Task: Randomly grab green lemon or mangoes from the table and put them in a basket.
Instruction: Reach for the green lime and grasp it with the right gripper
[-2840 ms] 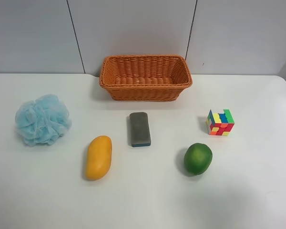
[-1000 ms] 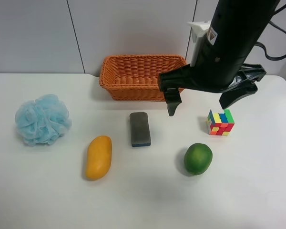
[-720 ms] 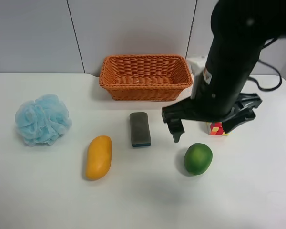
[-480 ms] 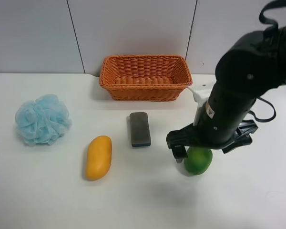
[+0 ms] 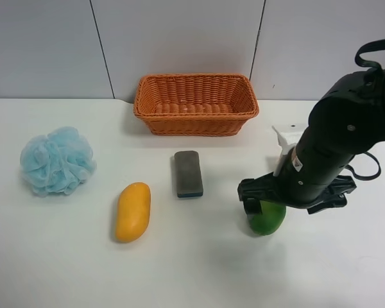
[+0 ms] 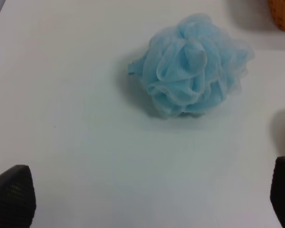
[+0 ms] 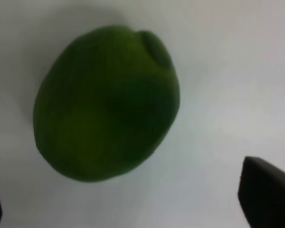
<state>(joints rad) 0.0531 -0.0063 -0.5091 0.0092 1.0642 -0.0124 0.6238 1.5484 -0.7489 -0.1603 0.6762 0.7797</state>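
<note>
The green lemon [image 5: 267,219] lies on the white table [image 5: 199,269], front right, partly covered from above by my right arm. In the right wrist view the lemon [image 7: 104,102] fills the middle. My right gripper [image 5: 290,204] [image 7: 130,209] is open and hangs low over the lemon, one fingertip [image 7: 266,194] to each side, with no visible contact. The yellow-orange mango [image 5: 133,211] lies front left. The wicker basket [image 5: 196,118] stands at the back centre. My left gripper [image 6: 147,199] is open and empty above the table; it does not show in the exterior view.
A blue mesh bath puff [image 5: 56,160] [image 6: 194,64] sits at the left. A grey sponge block [image 5: 188,173] lies in the middle between the mango and the lemon. The colour cube is hidden behind my right arm. A basket corner [image 6: 282,9] shows in the left wrist view.
My right arm came into view from the right, then moved down over the green lemon, covering the colour cube. The fruits have not moved.
</note>
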